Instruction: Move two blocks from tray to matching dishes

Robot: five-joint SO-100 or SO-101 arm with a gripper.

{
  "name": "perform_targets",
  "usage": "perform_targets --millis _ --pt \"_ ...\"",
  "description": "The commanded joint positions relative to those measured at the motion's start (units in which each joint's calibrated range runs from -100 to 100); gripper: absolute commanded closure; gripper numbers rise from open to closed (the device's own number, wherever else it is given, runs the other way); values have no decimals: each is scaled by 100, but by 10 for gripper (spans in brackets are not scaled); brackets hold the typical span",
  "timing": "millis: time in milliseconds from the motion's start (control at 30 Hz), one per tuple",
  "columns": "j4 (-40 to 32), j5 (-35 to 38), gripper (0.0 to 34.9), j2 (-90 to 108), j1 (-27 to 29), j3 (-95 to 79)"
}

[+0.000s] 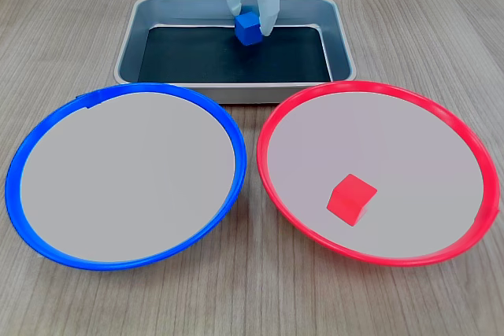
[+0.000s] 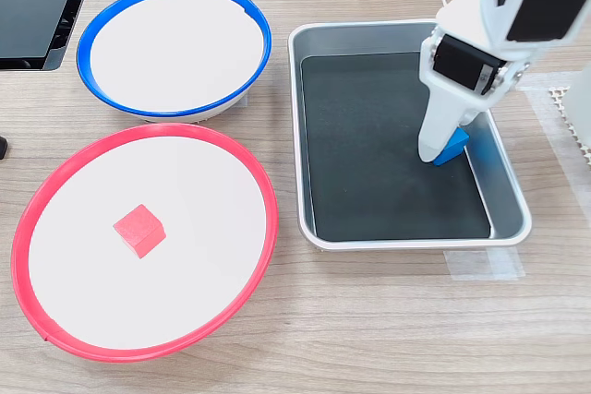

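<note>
Fingers [image 1: 250, 25] down in tray [image 1: 130, 45], closed on either side of blue block [image 1: 247, 27] near far wall, seemingly gripping it for carry to blue-rimmed dish [image 1: 47, 143], w/ contact partly hidden. Red block [image 1: 351, 199] already lying in red-rimmed dish [image 1: 472, 155]. Blue block: small, plain, bright cube, sharp-edged.

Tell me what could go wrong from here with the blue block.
The tool straddles the blue block close to the tray's far wall, so a finger could catch that wall. If the grip is shallow, the block might slip while crossing the tray rim. It could also land on the red dish, where the red block lies, instead of the blue dish.
</note>
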State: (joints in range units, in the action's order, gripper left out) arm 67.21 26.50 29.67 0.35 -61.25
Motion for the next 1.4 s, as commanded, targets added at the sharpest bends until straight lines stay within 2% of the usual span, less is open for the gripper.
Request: perform_targets --millis 0,67,100,167,200,333,467,600,700,833,967,1100,1133,1167,1233,1367 --pt "-237 34 176 -131 -50 -6" --pt "-328 54 207 -225 -78 -6" --pt "-386 63 237 -267 -106 -6" --pt "-452 59 329 -353 -181 -6" --pt "-460 44 346 -387 -247 12" --pt "-213 -200 347 -540 -511 540" --pt "43 -1104 347 -975 -614 2461" --pt "-180 -1949 347 -1811 -12 4637" --pt "-435 -2173 347 -2510 525 5547" --pt "-1203 -2247 347 -3397 1136 5893" --pt "-1748 -2154 342 -3867 1287 5857" --pt "-2078 -2046 162 -4216 1268 5966" --pt "-2169 -2022 128 -4233 1249 5966" --pt "-2251 -2022 124 -4216 1240 5957" --pt "-2416 -2022 134 -3969 1212 5793" --pt "-3093 -1988 230 -2570 1052 4446"
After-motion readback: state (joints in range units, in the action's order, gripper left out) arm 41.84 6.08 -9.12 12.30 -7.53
